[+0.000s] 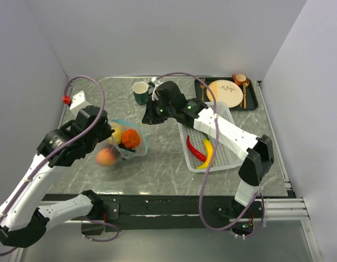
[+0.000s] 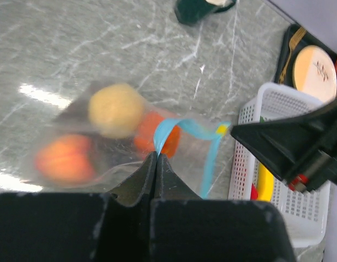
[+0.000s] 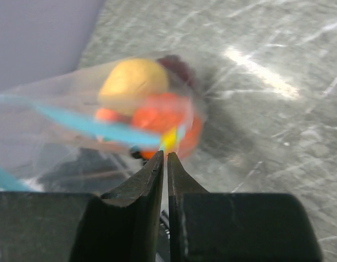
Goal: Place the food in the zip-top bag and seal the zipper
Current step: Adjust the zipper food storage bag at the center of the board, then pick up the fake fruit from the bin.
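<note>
The clear zip-top bag [image 1: 137,146] hangs between my two grippers, a little above the table. Inside it are a yellow lemon [image 2: 116,109], an orange [image 2: 157,134], a peach [image 2: 65,158] and something dark, perhaps the grapes [image 3: 176,66]. My left gripper [image 2: 157,154] is shut on the teal zipper [image 2: 185,124] near its middle. My right gripper [image 3: 165,154] is just off the zipper's yellow end [image 3: 169,139]; in the top view it [image 1: 148,119] sits at the bag's far right corner. A red chili [image 1: 196,148] and a yellow banana [image 1: 208,153] lie in the white basket.
The white mesh basket [image 1: 226,155] stands right of the bag. A dark green cup [image 1: 140,93] is behind the bag. A black tray [image 1: 253,101] with the cream plate and cutlery sits at the back right. Grey walls close both sides.
</note>
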Robot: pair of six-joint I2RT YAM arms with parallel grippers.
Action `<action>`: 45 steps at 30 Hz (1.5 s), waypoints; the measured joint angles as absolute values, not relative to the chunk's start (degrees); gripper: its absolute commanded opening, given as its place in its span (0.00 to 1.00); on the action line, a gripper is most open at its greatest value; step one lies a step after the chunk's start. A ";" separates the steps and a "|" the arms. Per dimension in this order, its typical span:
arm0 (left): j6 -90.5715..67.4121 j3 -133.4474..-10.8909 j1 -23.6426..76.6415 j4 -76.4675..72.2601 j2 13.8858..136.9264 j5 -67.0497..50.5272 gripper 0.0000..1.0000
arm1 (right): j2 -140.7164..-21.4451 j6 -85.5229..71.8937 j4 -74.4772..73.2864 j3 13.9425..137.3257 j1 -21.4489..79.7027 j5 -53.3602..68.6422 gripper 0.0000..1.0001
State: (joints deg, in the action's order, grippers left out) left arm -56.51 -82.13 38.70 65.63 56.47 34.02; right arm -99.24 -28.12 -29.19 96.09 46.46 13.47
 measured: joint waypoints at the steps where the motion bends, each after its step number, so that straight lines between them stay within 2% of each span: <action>1: -56.21 -81.25 38.70 64.73 56.58 33.32 0.01 | -100.01 -27.90 -29.41 96.20 46.28 12.91 0.16; 3: -55.68 -78.46 38.70 62.02 57.34 30.63 0.01 | -101.25 -27.51 -29.61 95.39 45.76 11.88 0.24; 4: -55.37 -76.99 38.70 60.69 57.89 29.45 0.01 | -101.41 -27.42 -29.63 94.28 45.32 11.38 0.40; 5: -55.18 -75.09 38.70 58.83 58.41 27.97 0.01 | -101.34 -27.27 -29.45 92.31 44.66 11.00 0.45; 10: -55.13 -68.88 38.70 52.21 61.43 22.55 0.01 | -98.89 -27.11 -29.91 83.20 40.40 7.90 0.47; 11: -55.11 -68.79 38.70 51.44 61.91 21.98 0.01 | -97.34 -27.14 -30.15 80.99 39.09 7.14 0.54; 12: -55.09 -68.79 38.70 50.85 62.26 21.67 0.01 | -95.57 -27.11 -30.50 78.94 37.80 6.52 0.55; 13: -54.96 -68.79 38.70 50.11 62.54 21.37 0.01 | -93.25 -27.07 -31.18 76.99 36.29 5.52 0.60; 18: -54.48 -68.79 38.70 48.27 62.81 20.58 0.01 | -80.40 -26.06 -32.32 68.55 28.86 0.71 0.60; 21: -54.08 -68.79 38.70 47.31 62.81 20.08 0.01 | -76.55 -25.30 -32.69 64.53 25.50 -1.87 0.60; 22: -54.04 -68.79 38.70 47.18 62.81 19.88 0.01 | -76.36 -25.08 -32.82 63.37 25.19 -2.28 0.63; 27: -53.69 -68.79 38.70 46.74 62.81 19.25 0.01 | -77.67 -24.23 -35.42 57.06 22.55 -4.12 0.61; 42: -53.19 -68.79 38.70 45.67 62.81 17.87 0.01 | -84.23 -21.54 -33.52 52.77 19.29 -2.87 0.58; 45: -52.99 -68.79 38.70 45.60 62.87 17.87 0.01 | -85.23 -21.19 -32.62 51.99 18.85 -2.28 0.52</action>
State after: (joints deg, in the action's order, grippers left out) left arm -52.99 -68.79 38.70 45.60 62.87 17.87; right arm -85.23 -21.19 -32.62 51.99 18.85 -2.28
